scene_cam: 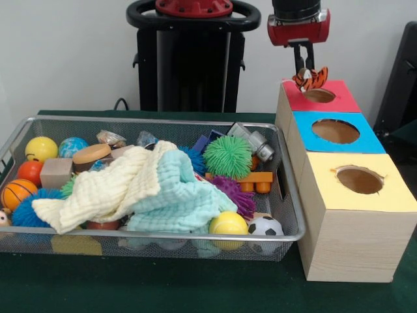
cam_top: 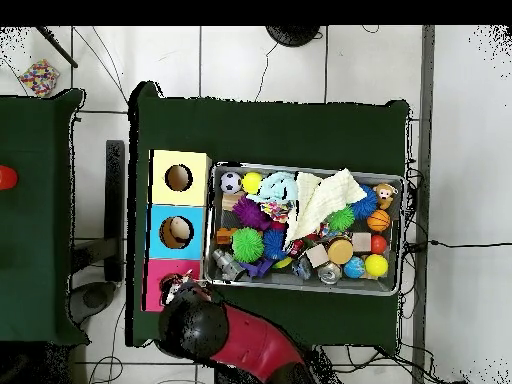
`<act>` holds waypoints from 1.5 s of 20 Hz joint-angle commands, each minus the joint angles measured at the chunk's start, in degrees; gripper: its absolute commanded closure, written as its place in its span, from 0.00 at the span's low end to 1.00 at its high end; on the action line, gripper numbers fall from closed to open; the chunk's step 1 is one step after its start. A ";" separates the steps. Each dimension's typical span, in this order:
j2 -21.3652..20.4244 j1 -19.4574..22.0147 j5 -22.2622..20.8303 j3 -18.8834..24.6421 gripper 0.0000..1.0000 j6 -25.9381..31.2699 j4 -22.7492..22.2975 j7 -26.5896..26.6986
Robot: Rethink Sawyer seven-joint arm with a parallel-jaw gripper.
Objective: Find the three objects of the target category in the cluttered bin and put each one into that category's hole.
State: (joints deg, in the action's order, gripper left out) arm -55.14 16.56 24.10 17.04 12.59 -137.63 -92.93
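Orange striped tiger toy [scene_cam: 311, 78] clenched in claw [scene_cam: 303, 70], hanging directly over red box's hole [scene_cam: 318, 96] below.

Arm descends vertically, red wrist housing above, with the gripper [scene_cam: 304, 67] pointing down at a slight tilt, its thin dark fingers [scene_cam: 301, 57] drawn together and pinching the small tiger toy [scene_cam: 310, 78] over the box's far end.

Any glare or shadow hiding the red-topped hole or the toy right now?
Front view: even light, no glare; the pincer grips the striped orange tiger toy above the open red-topped hole. Overhead view: the red-and-black arm covers that hole.
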 commanded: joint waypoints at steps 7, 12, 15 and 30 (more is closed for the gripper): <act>5.91 5.43 0.68 13.13 1.00 -11.19 -5.23 -18.15; 7.01 6.70 -0.04 15.08 1.00 -13.78 -5.93 -19.40; 7.32 6.72 0.02 15.19 1.00 -13.95 -5.98 -19.38; 8.05 6.88 -0.97 16.50 1.00 -12.59 -5.85 -20.30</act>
State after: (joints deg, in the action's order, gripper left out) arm -49.95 22.38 24.20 28.30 1.84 -143.93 -97.99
